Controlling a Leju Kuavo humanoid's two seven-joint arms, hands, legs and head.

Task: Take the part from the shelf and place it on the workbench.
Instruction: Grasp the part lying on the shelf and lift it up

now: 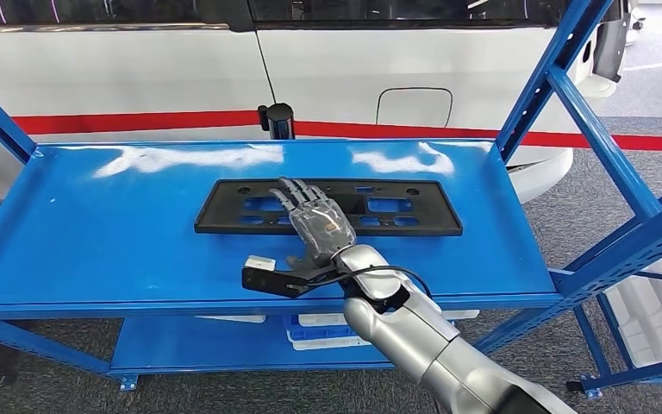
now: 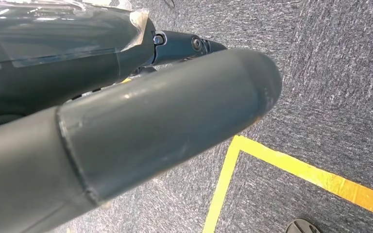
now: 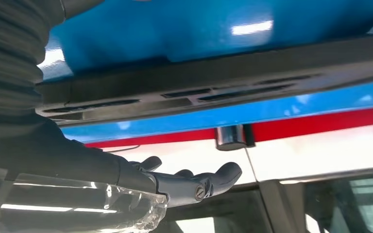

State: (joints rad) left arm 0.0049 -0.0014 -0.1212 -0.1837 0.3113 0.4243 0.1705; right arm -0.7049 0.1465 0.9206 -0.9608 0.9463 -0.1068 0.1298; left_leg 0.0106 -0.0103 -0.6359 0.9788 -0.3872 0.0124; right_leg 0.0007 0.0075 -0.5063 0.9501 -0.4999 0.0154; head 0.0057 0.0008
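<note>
Starting at your left, the left hand (image 2: 126, 141) hangs by the robot's side over grey carpet with a yellow floor line (image 2: 291, 162) on it; you see a thick grey thumb close up, and that hand is released, not clenched. Move across to the blue shelf (image 1: 121, 233): the part (image 1: 422, 209) — a long black plate with slots and holes — lies flat on the top deck, about mid-deck and slightly toward the back, not yet lifted. The right hand (image 1: 315, 220) is stretched out flat above the part's middle, fingers apart and straight, grasping nothing; whether the palm touches the plate is not clear. So by this showing the task is at its reaching stage: the grip, the lift and the carry to the counter are all left to do. For room, you have open deck on both sides of the part and a bare front strip before the shelf lip, while the slanted upright (image 1: 569, 95) on the right and the white vehicle (image 1: 353, 78) behind the shelf are the edges to watch — withdrawing toward the robot looks the freest way out.
</note>
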